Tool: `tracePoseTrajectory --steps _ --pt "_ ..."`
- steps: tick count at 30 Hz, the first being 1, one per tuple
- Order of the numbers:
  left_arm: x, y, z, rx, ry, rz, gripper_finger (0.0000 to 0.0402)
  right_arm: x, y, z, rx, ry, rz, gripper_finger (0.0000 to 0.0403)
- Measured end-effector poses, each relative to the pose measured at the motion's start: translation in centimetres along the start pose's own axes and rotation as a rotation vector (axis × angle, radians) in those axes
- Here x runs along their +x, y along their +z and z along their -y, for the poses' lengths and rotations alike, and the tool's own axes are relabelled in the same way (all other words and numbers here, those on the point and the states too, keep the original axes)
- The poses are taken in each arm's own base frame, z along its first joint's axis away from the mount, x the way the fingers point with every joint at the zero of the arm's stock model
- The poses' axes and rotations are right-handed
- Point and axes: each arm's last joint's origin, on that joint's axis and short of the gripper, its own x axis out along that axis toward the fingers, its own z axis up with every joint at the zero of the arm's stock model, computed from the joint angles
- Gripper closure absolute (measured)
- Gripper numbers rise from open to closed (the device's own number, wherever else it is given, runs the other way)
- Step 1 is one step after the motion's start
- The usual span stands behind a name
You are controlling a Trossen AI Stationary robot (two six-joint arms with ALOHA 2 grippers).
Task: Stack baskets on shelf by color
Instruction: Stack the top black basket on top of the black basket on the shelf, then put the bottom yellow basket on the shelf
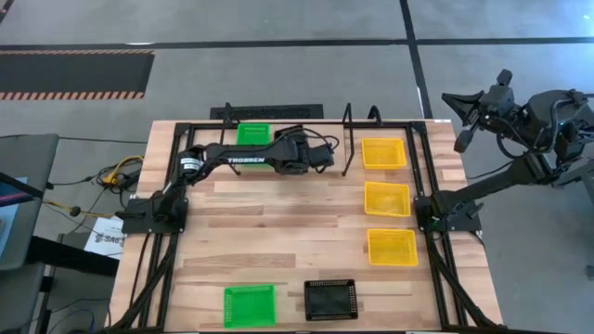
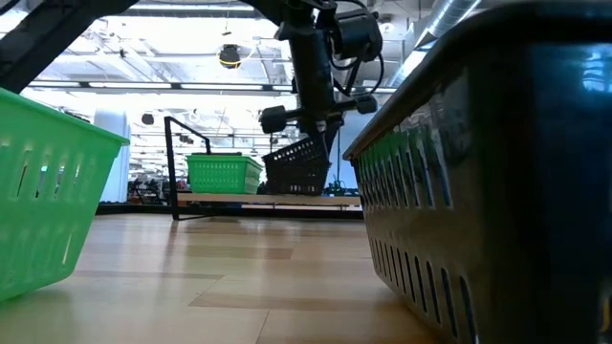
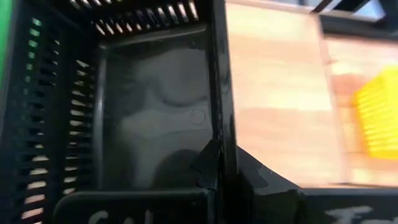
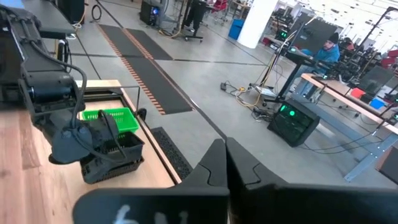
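My left gripper [image 1: 320, 156] reaches over the shelf [image 2: 268, 199] at the table's far edge, shut on a black basket [image 2: 298, 164]. That basket hangs tilted just above the plank. Beside it, a green basket [image 1: 252, 133] stands by its base on the shelf. Three yellow baskets [image 1: 387, 198] lie in a row along the table's right side. Another green basket [image 1: 249, 304] and another black basket [image 1: 330, 299] sit at the near edge. My right gripper [image 1: 467, 116] is shut, empty, and raised beyond the table's right far corner. My left gripper pinches one side wall of the black basket at its rim [image 3: 216, 140], one finger inside [image 3: 208, 165] and one outside. The fingers come from above, pointing down. The basket hangs tilted below them; whether its low end touches the plank I cannot tell.
The shelf's black wire legs [image 1: 348, 139] stand right of my left gripper, with the farthest yellow basket [image 1: 384, 153] just beyond them. The table's middle [image 1: 278, 232] is bare wood. Beyond the table are desks, monitors and a seated person [image 4: 326, 50].
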Motion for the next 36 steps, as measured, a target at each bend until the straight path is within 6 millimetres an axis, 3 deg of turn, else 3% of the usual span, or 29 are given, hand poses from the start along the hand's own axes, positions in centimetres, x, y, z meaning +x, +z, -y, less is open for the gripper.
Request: tracePoseTrajectory --steps 23,31,36 --pt "1.6 2.4 -0.3 0.130 -0.046 -0.091 0.0395 0.0 0.0 0.0 -0.036 0.000 -0.001 0.0401" --pt "2.0 3.3 -0.2 0.115 -0.081 -0.108 0.0314 0.0 0.0 0.1 -0.052 0.000 -0.001 0.0401" --pt "1.2 4.6 -0.3 0.073 -0.126 -0.130 0.0265 0.0 -0.1 0.0 -0.056 0.000 -0.002 0.0401"
